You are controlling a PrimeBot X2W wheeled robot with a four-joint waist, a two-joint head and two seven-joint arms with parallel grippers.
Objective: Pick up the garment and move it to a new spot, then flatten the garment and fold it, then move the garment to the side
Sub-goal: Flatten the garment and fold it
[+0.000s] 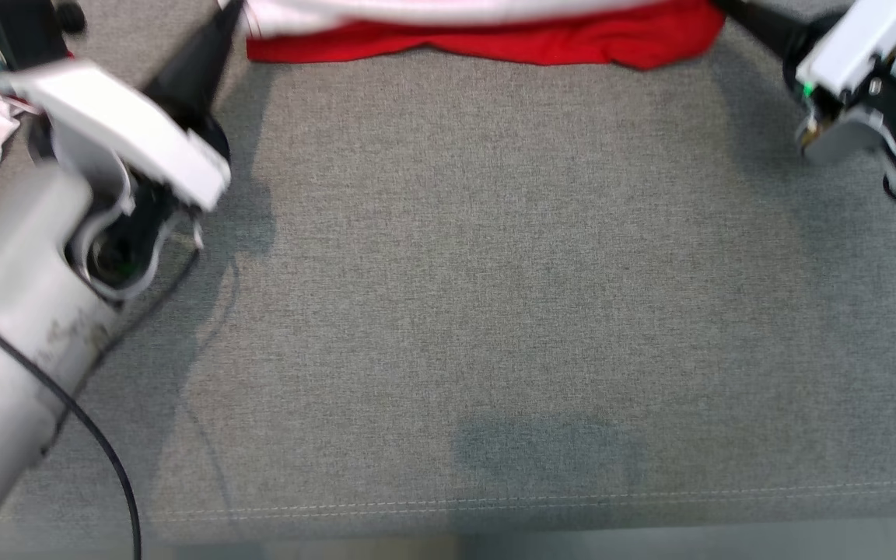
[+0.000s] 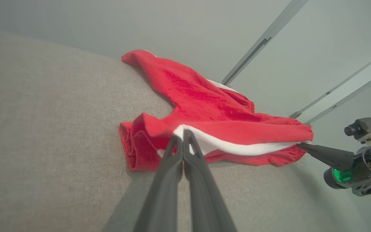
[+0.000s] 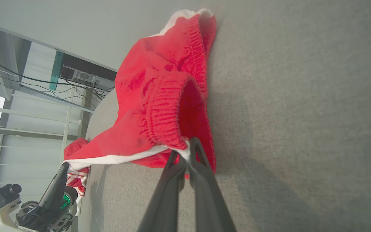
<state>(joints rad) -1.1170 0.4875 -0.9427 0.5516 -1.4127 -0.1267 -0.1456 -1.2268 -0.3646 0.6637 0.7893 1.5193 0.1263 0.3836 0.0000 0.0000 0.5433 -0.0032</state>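
Left wrist view: I hold left gripper (image 2: pixel 183 137) clenched on red sweater (image 2: pixel 204 103) hem; right gripper (image 2: pixel 299 146), at 3 o'clock, pinches the far corner, presumably to stretch it flat.

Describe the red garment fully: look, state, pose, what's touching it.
The garment is a soft-looking red knit with ribbed hems and a white band along one edge. It lies rumpled and partly doubled over on the grey fabric surface, at the far edge of the head view. The left gripper is shut on the white edge at one end, and the right gripper pinches the other end beside a ribbed opening. The white edge runs stretched between them.
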